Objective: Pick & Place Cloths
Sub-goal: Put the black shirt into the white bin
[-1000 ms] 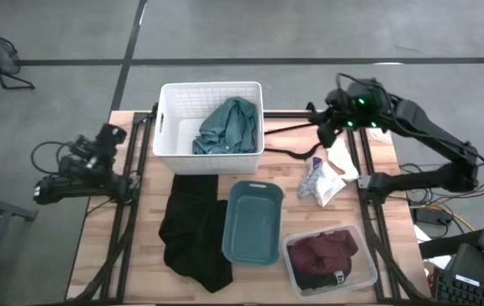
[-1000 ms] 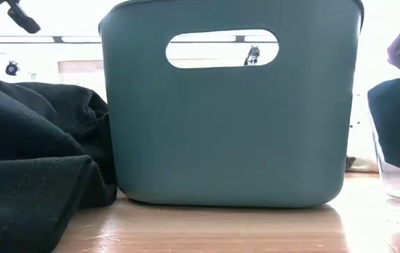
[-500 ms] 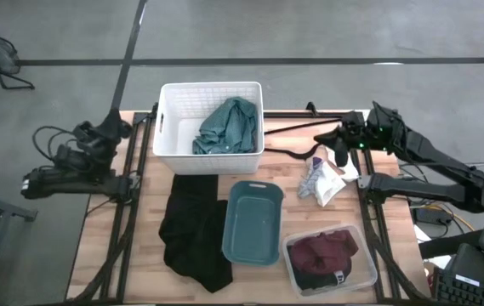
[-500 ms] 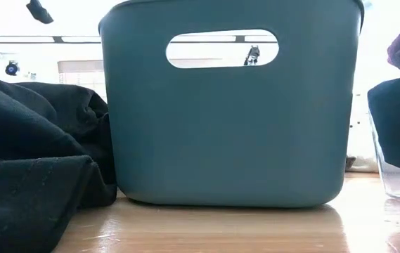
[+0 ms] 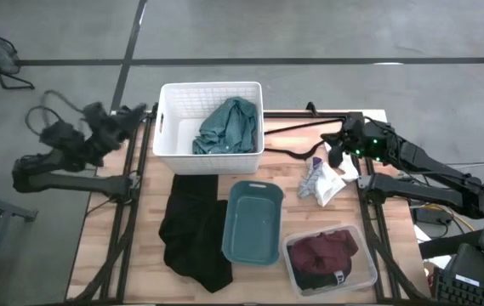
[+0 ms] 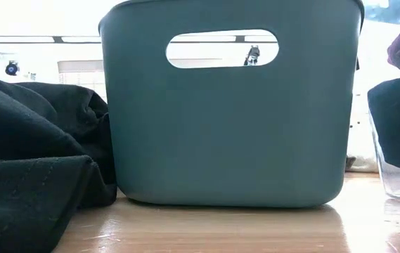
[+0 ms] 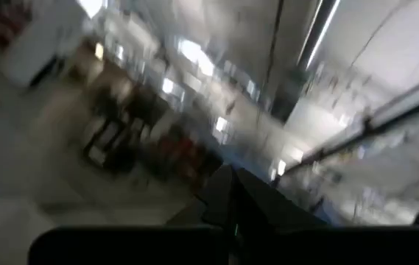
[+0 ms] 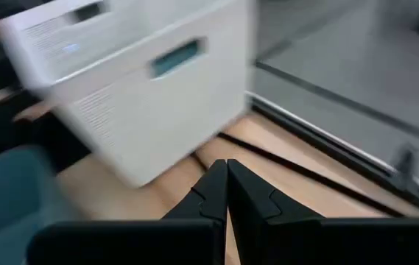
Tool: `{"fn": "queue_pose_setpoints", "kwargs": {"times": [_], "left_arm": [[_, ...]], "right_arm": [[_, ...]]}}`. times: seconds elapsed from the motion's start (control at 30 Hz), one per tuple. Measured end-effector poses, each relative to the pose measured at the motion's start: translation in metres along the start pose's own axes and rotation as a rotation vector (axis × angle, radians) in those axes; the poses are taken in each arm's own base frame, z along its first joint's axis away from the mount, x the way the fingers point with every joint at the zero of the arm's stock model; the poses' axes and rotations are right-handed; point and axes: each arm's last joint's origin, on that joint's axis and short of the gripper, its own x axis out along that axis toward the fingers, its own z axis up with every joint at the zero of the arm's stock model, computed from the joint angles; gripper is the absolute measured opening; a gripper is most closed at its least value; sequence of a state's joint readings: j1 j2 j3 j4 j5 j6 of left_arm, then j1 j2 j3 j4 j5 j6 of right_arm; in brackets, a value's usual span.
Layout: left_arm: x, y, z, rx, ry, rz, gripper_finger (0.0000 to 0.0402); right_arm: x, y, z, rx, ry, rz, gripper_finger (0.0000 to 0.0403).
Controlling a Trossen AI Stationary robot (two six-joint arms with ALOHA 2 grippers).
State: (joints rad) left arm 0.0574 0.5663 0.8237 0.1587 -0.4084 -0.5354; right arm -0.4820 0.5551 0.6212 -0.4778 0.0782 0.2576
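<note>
A teal cloth (image 5: 229,123) lies in the white bin (image 5: 210,92). The large black cloth (image 5: 192,231) is spread on the table and fills the low view's left (image 6: 31,169). The maroon cloth (image 5: 327,249) lies on top of a navy one (image 5: 320,278) in the clear bin. A small white cloth (image 5: 322,178) lies on the table near the right edge. My right gripper (image 5: 335,146) (image 8: 227,163) is shut and hovers just beyond the white cloth. My left gripper (image 5: 137,113) (image 7: 233,173) is shut, beside the white bin's left wall.
An empty teal bin (image 5: 252,221) (image 6: 228,105) stands mid-table between the black cloth and the clear bin (image 5: 331,259). A thin black wire hanger (image 5: 293,151) lies between the white bin and the right gripper. Bare wood shows along the table's left side.
My left gripper has swung up from the table's left edge toward the white bin's left wall. My right arm has drawn back and sunk, and its gripper has come toward the near edge, closer to the white cloth. No cloth has moved.
</note>
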Motion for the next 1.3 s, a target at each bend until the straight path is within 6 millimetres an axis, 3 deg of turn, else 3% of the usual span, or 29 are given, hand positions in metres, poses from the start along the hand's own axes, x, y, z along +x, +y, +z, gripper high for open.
{"fn": "queue_pose_setpoints", "kwargs": {"times": [0.3, 0.5, 0.67, 0.83, 0.97, 1.17, 1.3], "left_arm": [[0.018, -0.011, -0.012, 0.069, 0.736, 0.218, 0.0023], [0.026, -0.015, -0.025, 0.078, 1.066, 0.375, 0.0023], [0.034, -0.021, -0.047, 0.114, 1.2, 0.408, 0.0023], [0.033, -0.029, -0.075, 0.129, 1.318, 0.41, 0.0023], [0.03, -0.039, -0.098, 0.139, 1.397, 0.423, 0.0023], [0.017, -0.042, -0.129, 0.152, 1.493, 0.53, 0.0031], [0.005, -0.038, -0.151, 0.14, 1.527, 0.623, 0.007]], "right_arm": [[-0.006, -0.003, -0.026, -0.035, -0.053, 0.172, 0.0008], [-0.011, -0.01, -0.052, -0.074, -0.032, 0.167, 0.0008], [-0.011, -0.016, -0.06, 0.042, -0.078, 0.061, 0.0015], [-0.009, -0.011, -0.066, -0.051, -0.175, 0.277, 0.0033], [-0.001, -0.011, -0.084, -0.022, -0.111, 0.414, 0.0047], [0.011, -0.014, -0.104, -0.001, -0.086, 0.442, 0.0065], [0.014, -0.015, -0.106, -0.001, -0.116, 0.447, 0.0078]]}}
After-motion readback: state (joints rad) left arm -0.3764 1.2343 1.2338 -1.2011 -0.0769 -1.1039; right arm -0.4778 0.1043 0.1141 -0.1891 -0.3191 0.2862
